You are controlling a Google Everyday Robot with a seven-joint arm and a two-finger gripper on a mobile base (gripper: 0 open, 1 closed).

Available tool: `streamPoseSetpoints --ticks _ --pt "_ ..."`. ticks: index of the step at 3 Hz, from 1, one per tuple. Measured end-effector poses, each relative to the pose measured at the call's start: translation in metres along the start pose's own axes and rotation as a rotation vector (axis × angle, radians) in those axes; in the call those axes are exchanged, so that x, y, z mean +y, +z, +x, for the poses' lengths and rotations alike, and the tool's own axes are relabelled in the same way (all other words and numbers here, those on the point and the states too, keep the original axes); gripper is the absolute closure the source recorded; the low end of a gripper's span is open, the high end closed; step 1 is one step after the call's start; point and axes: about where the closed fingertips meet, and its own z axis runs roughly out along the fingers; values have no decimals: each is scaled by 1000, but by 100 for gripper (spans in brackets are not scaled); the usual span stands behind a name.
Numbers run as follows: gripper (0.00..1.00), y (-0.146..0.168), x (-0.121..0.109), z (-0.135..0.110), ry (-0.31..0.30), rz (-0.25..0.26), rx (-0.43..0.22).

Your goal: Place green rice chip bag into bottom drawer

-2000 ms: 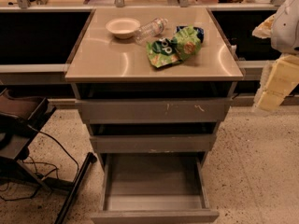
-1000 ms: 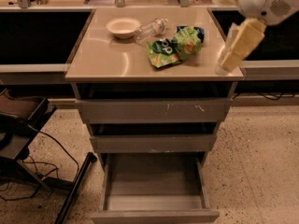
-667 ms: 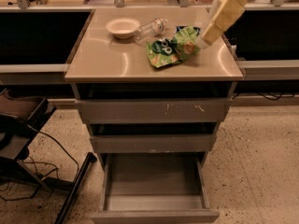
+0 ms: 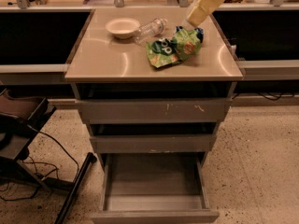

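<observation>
The green rice chip bag [image 4: 172, 48] lies crumpled on the cabinet top [image 4: 107, 59], right of centre, showing white lettering and an orange patch. My gripper [image 4: 190, 22] is at the top edge of the view, with a cream piece showing below it. It hangs high above the back of the cabinet top. The bottom drawer [image 4: 154, 204] is pulled out at floor level, and its grey tray is bare.
A white bowl [image 4: 122, 27] and a clear plastic bottle [image 4: 150, 29] lie behind the bag, with something blue [image 4: 199, 32] at its right. The scratched top drawer [image 4: 154, 111] and middle drawer [image 4: 153, 143] stand slightly out. A dark chair with cables [image 4: 21, 125] stands at left.
The arm has swung in from the right edge, up and left over the cabinet top, and now is high above the back of it. The bag and drawers have not moved.
</observation>
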Motion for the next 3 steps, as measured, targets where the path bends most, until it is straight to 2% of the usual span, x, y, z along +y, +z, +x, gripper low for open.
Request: streamPoseSetpoints --ticks 1,3 --pt "0 18 -7 7 14 36 34" --pt "0 99 -71 33 77 115 81"
